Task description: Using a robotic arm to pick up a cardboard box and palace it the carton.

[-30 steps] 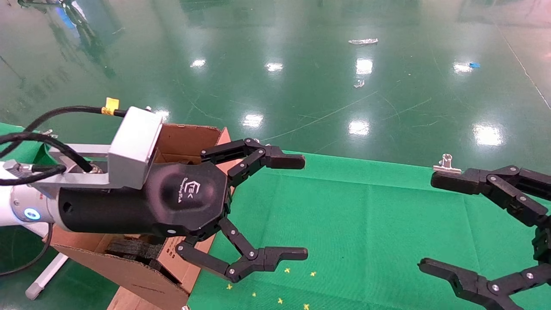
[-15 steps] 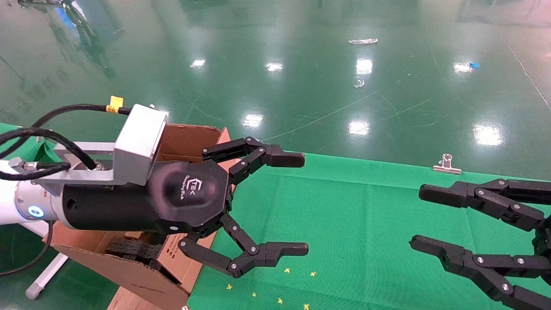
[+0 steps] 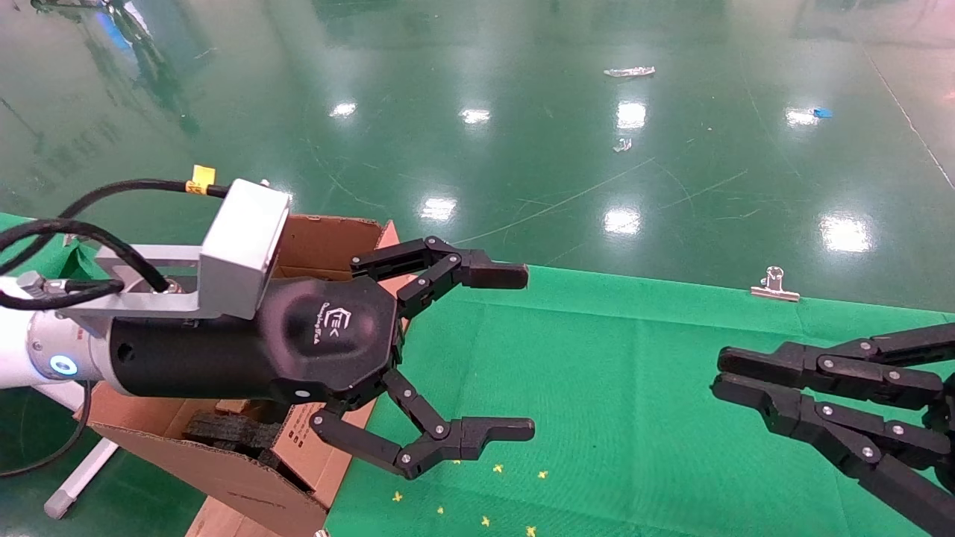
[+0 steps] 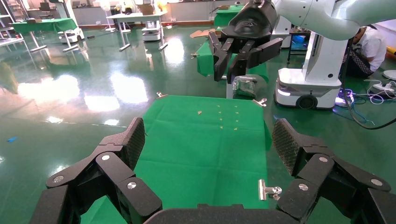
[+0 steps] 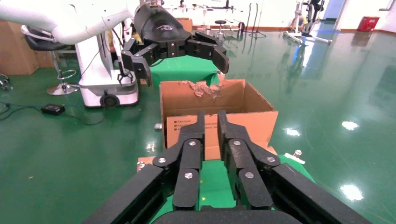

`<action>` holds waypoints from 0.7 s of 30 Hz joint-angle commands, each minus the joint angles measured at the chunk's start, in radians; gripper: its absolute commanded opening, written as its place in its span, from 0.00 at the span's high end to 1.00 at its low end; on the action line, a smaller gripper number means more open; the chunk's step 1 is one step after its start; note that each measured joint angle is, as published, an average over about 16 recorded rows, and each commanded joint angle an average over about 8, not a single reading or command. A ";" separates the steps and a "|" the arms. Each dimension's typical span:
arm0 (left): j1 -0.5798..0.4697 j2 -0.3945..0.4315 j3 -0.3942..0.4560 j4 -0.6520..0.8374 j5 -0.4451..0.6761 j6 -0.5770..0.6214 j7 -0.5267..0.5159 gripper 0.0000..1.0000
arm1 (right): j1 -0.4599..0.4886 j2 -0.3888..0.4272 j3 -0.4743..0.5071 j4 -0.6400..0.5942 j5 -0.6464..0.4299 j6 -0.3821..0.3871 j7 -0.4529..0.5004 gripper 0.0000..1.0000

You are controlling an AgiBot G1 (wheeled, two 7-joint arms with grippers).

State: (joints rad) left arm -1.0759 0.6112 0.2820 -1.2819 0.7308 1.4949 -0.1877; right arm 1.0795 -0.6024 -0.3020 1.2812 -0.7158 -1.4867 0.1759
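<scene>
The small cardboard box is not in view in any frame. The carton (image 3: 321,239) stands open at the table's left end, with black foam (image 3: 231,431) inside; the right wrist view shows it (image 5: 210,100) with a torn far flap. My left gripper (image 3: 522,352), on the white arm, is open and empty. It hovers just right of the carton, over the green cloth (image 3: 634,373). In its own view (image 4: 210,140) nothing lies between its fingers. My right gripper (image 3: 722,375) is at the right edge, shut and empty, pointing towards the carton (image 5: 211,119).
A silver binder clip (image 3: 774,287) pins the cloth at the table's far edge, and another shows in the left wrist view (image 4: 268,190). Small yellow marks (image 3: 492,514) dot the cloth near the front. Shiny green floor lies beyond the table.
My right gripper's fingers have closed from wide open to nearly together, and it has dropped a little. The left gripper has barely moved.
</scene>
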 commanded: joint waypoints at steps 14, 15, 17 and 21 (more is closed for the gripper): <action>-0.001 0.000 0.002 0.001 -0.001 -0.001 0.000 0.00 | 0.000 0.000 0.000 0.000 0.000 0.000 0.000 0.32; -0.001 0.000 0.002 0.001 -0.001 -0.001 0.000 0.00 | 0.000 0.000 0.000 0.000 0.000 0.000 0.000 0.20; -0.001 0.000 0.002 0.002 -0.001 -0.001 0.000 0.00 | 0.000 0.000 0.000 0.000 0.000 0.000 0.000 0.04; -0.001 0.000 0.002 0.002 -0.001 -0.001 0.000 0.00 | 0.000 0.000 0.000 0.000 0.000 0.000 0.000 0.00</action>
State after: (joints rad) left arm -1.0773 0.6112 0.2840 -1.2801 0.7299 1.4938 -0.1877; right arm 1.0796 -0.6024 -0.3020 1.2812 -0.7159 -1.4867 0.1760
